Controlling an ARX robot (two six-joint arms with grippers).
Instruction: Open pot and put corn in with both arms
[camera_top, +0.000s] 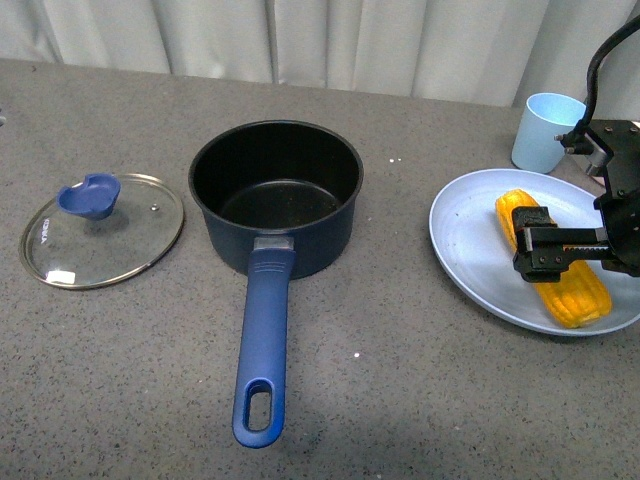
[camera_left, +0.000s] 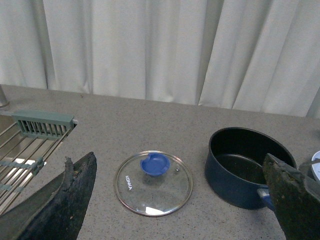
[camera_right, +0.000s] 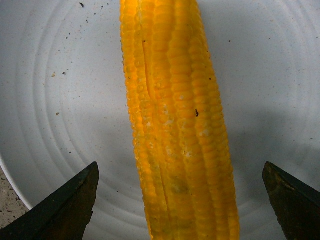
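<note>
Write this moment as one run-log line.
lid off | pot empty | corn on plate | right pincer open over corn

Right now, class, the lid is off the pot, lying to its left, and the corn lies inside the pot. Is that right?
Not quite. The corn lies on the plate, right of the pot, whose inside is empty; the front view shows it. The lid is indeed off and lies to the pot's left.

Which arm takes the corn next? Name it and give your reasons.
Right. The right gripper hangs open astride the corn on the plate; the left gripper faces the glass lid and pot, with no corn in its view.
</note>
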